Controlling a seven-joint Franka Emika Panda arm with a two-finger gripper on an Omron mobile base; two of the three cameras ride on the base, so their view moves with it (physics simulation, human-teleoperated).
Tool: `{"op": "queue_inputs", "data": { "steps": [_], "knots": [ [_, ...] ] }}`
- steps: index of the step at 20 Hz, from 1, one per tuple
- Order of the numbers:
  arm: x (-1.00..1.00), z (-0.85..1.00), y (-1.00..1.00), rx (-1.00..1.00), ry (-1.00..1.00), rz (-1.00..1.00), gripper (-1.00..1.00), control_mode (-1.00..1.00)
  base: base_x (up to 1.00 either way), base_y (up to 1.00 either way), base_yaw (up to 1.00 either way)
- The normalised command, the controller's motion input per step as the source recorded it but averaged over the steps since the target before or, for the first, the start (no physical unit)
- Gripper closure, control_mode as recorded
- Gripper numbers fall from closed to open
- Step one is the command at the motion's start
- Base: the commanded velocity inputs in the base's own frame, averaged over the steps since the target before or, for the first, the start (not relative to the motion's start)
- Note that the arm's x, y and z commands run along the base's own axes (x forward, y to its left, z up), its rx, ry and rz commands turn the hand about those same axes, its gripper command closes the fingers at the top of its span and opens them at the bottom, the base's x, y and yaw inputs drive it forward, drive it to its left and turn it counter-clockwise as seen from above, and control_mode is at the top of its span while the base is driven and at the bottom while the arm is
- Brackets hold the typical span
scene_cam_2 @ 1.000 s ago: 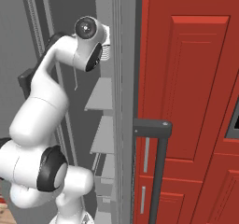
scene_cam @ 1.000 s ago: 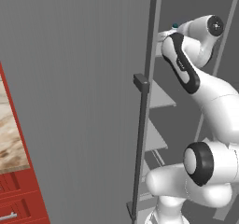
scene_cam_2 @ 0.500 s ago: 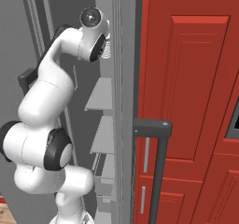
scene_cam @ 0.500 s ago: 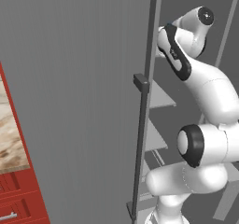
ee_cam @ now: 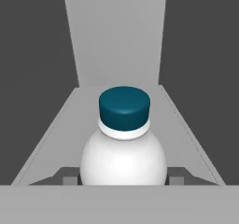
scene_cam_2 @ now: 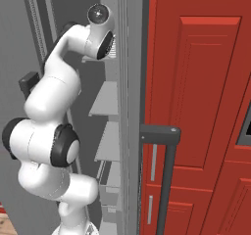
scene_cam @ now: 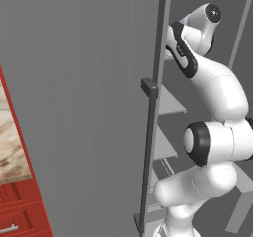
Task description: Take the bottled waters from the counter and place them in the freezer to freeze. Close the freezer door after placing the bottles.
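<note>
In the hand view a bottled water (ee_cam: pixel 123 148), white-bodied with a teal cap, stands upright between my gripper's (ee_cam: pixel 122 178) two dark fingertips, and the gripper is shut on it. Beneath and beyond the bottle lies a pale grey shelf (ee_cam: pixel 119 90) inside the freezer. In the left base view the freezer door (scene_cam: pixel 89 107) stands swung open, its dark bar handle (scene_cam: pixel 148 152) at its edge. My arm (scene_cam: pixel 217 93) reaches past it to an upper shelf, and the door edge hides the hand. In the right base view the wrist (scene_cam_2: pixel 100 31) points into the freezer at shelf height. A strip of the counter (scene_cam: pixel 10 142) shows at the far left.
Lower pale grey shelves (scene_cam_2: pixel 105 99) run down inside the freezer under my hand. A tall red cabinet (scene_cam_2: pixel 196 82) stands right of the freezer, with a dark bar handle (scene_cam_2: pixel 166 170) in front. Red drawers (scene_cam: pixel 20 211) sit under the counter.
The upper arm and wrist have risen and swung in toward the freezer's upper shelf. The gripper has stayed shut on the bottle. The door has not moved.
</note>
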Motion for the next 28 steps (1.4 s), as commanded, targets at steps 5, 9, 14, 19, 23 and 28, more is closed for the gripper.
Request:
{"op": "queue_inputs", "data": {
  "steps": [5, 9, 14, 19, 23, 28],
  "knots": [
    [0.38, -0.02, 0.00, 0.00, 0.00, 0.00, 1.00, -1.00, 0.00, 0.00, 0.00],
    [0.34, -0.01, -0.01, 0.00, 0.00, 0.00, 1.00, -1.00, 0.00, 0.00, 0.00],
    [0.37, -0.01, 0.00, 0.00, 0.00, 0.00, 1.00, -1.00, 0.00, 0.00, 0.00],
    [0.33, -0.09, 0.00, 0.00, 0.02, 0.00, 1.00, -1.00, 0.00, 0.00, 0.00],
    [0.16, -0.21, 0.00, 0.00, 0.00, 0.00, 1.00, -1.00, 0.00, 0.00, 0.00],
    [0.07, -0.37, 0.00, 0.00, 0.00, 0.00, 1.00, -1.00, 0.00, 0.00, 0.00]
  ]
}}
